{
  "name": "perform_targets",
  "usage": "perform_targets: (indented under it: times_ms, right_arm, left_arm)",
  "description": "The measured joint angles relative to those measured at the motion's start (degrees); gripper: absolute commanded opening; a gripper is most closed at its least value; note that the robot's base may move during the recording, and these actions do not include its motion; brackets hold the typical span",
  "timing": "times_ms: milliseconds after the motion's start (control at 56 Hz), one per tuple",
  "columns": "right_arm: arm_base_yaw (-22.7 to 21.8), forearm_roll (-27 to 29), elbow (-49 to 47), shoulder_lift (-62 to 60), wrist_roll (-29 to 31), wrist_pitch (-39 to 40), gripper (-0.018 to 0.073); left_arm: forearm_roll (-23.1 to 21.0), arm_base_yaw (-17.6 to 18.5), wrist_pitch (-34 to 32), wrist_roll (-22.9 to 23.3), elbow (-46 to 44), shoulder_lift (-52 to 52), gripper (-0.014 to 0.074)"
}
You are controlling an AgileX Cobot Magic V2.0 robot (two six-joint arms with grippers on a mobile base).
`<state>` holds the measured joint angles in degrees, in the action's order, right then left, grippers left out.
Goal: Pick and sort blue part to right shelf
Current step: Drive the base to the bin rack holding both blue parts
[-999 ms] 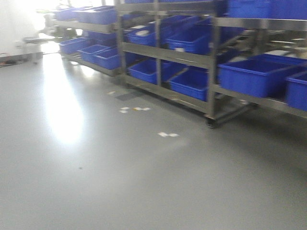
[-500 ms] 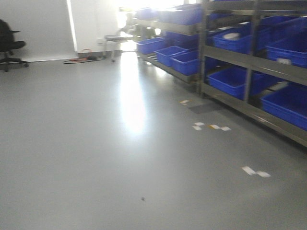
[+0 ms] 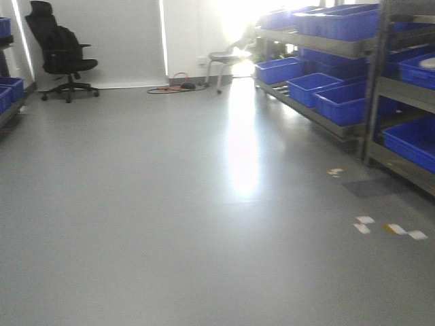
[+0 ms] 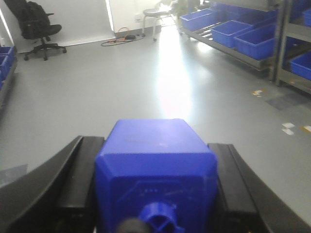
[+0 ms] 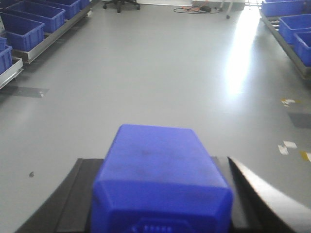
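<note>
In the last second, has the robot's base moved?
Yes. It turned left: the fixed shelf rack slid from the middle of the front view to its right edge, and a black chair appeared.

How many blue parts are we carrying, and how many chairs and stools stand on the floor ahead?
blue part: 2, one in the left wrist view, one in the right wrist view
black office chair: 1
stool: 1
Total: 4

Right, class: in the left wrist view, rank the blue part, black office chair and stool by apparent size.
1. blue part, largest, but nearest the camera
2. black office chair
3. stool
</note>
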<state>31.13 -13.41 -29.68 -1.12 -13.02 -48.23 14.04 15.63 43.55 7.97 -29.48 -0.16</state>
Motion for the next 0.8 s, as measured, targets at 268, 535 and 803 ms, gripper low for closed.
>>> perform_targets:
  times_ms: [268,535,803]
  right_arm:
    - [0.0,0.0,0.0,0.0,0.0,0.0,0.0258]
    - [0.0,0.0,0.0,0.0,0.0,0.0,0.0258]
    - [0.0,0.0,0.0,0.0,0.0,0.0,0.0258]
  left_arm:
    - [0.0,0.0,0.0,0.0,0.0,0.0,0.0335]
    - [0.0,0.0,0.0,0.0,0.0,0.0,0.0335]
    - [0.0,0.0,0.0,0.0,0.0,0.0,0.0335]
